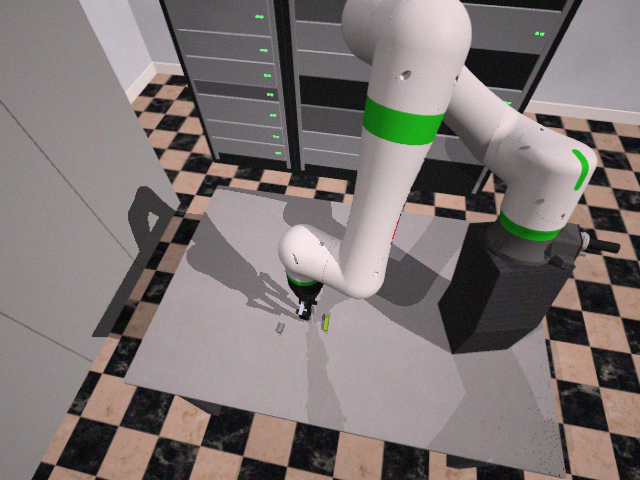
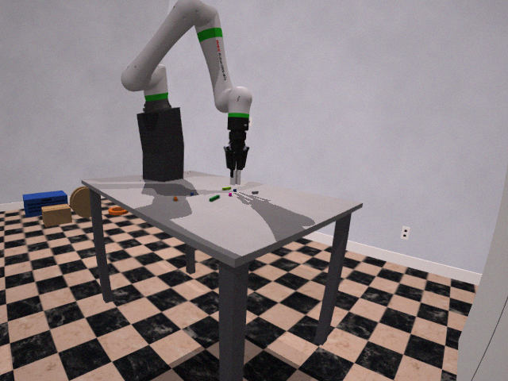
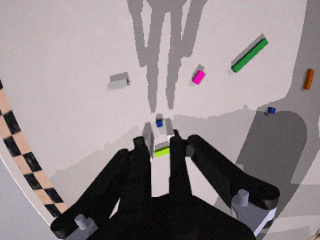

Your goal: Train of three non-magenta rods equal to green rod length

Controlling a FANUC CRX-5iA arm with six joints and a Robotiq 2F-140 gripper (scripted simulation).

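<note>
My gripper (image 1: 308,312) (image 2: 235,182) (image 3: 159,128) is open to a narrow gap and empty, its fingertips a little above the near blue rod (image 2: 234,190) (image 3: 159,123). The lime rod (image 1: 325,322) (image 2: 226,188) (image 3: 162,152) lies beside that blue rod, partly hidden by the fingers in the wrist view. The grey rod (image 1: 280,328) (image 2: 255,192) (image 3: 119,84) lies apart at the wrist view's left. The green rod (image 2: 214,198) (image 3: 250,55) lies diagonally at its upper right. Another blue rod (image 2: 191,194) (image 3: 271,110) and the orange rod (image 2: 175,198) (image 3: 309,79) lie far right. No rods touch.
The magenta rod (image 2: 230,194) (image 3: 199,77) lies between the grey and green rods in the wrist view. The arm hides part of the table (image 1: 206,356) (image 2: 229,233) in the top view. The robot's dark pedestal (image 1: 496,294) (image 2: 162,143) stands on the table.
</note>
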